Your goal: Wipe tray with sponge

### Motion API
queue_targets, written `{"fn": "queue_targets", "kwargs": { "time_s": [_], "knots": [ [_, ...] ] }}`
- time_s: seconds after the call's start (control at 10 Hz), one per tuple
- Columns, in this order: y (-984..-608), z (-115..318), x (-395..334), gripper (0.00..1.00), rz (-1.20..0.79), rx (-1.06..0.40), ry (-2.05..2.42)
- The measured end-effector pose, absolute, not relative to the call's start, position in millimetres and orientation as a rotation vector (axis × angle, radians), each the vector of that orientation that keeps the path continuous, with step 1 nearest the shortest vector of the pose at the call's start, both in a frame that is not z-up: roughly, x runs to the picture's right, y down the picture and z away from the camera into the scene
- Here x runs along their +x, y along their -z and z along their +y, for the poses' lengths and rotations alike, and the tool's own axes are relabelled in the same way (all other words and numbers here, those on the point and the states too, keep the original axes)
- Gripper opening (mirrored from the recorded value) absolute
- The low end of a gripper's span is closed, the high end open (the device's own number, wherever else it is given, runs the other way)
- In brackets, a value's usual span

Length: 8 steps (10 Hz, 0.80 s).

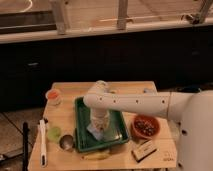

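Note:
The dark green tray [82, 122] lies in the middle of the wooden table. My white arm reaches in from the right and bends down over it. My gripper [99, 127] points down into the tray and holds the pale-blue sponge [95, 131] in its shut fingers. Part of the sponge is hidden by the gripper.
A round orange-brown bowl [145, 126] stands right of the tray. A tan-and-white block [144, 150] lies at the front right. A yellow item [97, 155] lies in front of the tray. Left of the tray are an orange cup [52, 95], a green cup [53, 133], a metal cup [66, 142] and a white utensil [42, 142].

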<state>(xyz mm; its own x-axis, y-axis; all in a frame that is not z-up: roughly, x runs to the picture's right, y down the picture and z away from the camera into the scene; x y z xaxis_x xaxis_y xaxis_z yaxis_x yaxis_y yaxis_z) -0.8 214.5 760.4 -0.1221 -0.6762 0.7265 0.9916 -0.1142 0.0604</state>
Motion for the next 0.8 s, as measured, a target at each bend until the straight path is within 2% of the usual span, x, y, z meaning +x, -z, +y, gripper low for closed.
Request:
{"fn": "queue_targets", "kwargs": {
  "time_s": [0.4,0.8],
  "knots": [
    [-778,190,10,0.03,-0.620,-0.630,1.579],
    [-782,188,-23,0.03,-0.667,-0.582,1.629]
  ]
}}
